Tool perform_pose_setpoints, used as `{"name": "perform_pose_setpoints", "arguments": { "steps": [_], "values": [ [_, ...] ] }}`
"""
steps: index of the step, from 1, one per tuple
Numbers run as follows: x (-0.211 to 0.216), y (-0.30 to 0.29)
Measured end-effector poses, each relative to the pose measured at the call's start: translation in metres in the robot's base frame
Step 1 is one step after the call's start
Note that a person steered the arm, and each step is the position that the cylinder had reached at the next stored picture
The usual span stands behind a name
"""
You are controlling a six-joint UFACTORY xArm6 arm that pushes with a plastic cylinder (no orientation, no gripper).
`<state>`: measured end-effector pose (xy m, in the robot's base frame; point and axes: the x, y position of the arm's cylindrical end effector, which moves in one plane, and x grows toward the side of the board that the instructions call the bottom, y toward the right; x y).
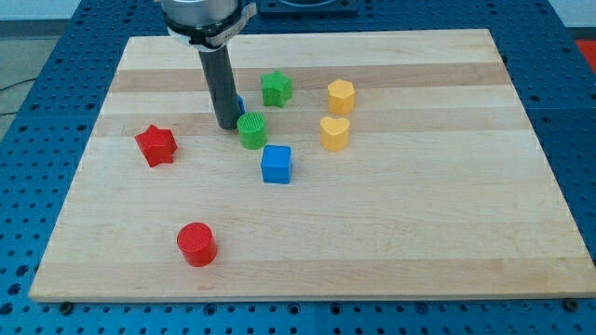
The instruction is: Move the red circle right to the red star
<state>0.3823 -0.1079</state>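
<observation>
The red circle point(197, 244) lies near the view's bottom left of the wooden board point(419, 233). The red star point(156, 144) lies above it, at the view's left. My tip point(227, 125) stands right of the red star and just left of the green circle point(252, 130), far above the red circle. A blue block point(239, 104) shows only as a sliver behind the rod.
A green star point(277, 88) lies at the upper middle. A blue cube point(277, 164) lies below the green circle. A yellow hexagon point(341, 95) and a yellow heart point(335, 133) lie to the right of them.
</observation>
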Motion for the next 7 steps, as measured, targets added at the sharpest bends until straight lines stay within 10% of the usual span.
{"name": "perform_pose_setpoints", "arguments": {
  "steps": [5,7],
  "values": [
    [-0.104,-0.044],
    [-0.144,-0.171]
  ]
}}
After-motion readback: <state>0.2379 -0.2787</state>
